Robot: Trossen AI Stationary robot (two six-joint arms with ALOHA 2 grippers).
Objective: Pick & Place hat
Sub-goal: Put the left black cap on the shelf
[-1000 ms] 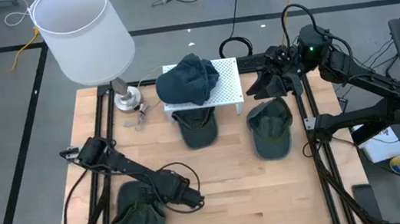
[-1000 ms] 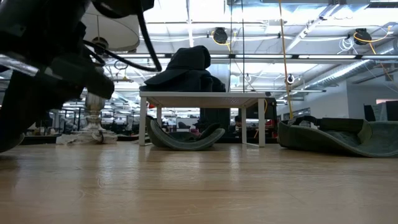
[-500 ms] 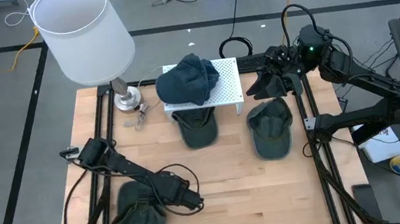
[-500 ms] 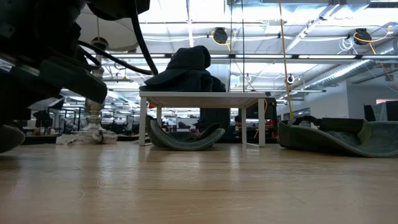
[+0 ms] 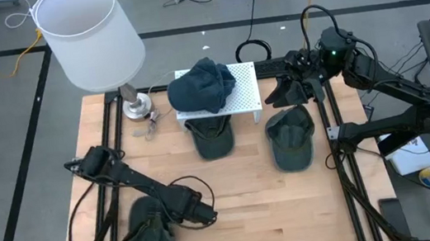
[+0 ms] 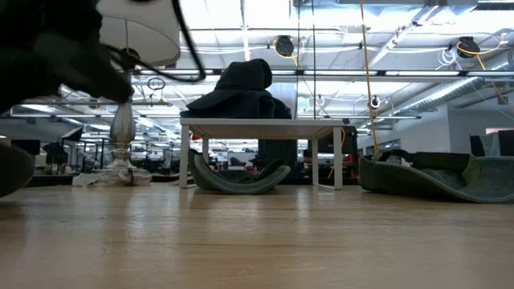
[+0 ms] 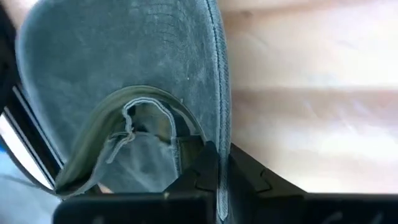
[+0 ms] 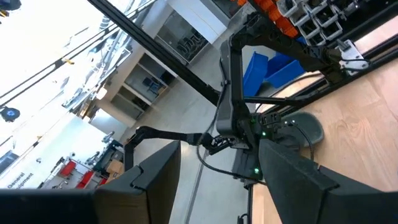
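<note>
Near left corner of table [image 5: 249, 191]: left gripper [image 5: 180, 218] clenched on brim of dark green hat [image 5: 148, 233], hat resting on the wood. Centre rear: white stand [image 5: 246, 91] bearing one dark cap [image 5: 202, 85], another cap [image 5: 211, 137] beneath it. Right: third cap [image 5: 292, 139] on table; right gripper [image 5: 290, 90] raised at far right edge, fingers apart, holding nothing.

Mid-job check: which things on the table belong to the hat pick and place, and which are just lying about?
In the job:
left gripper, shut on near-left hat
white rack, maybe the target

Lying about:
hat on rack
hat under rack
right hat
lamp
right gripper, waiting at the far-right edge
</note>
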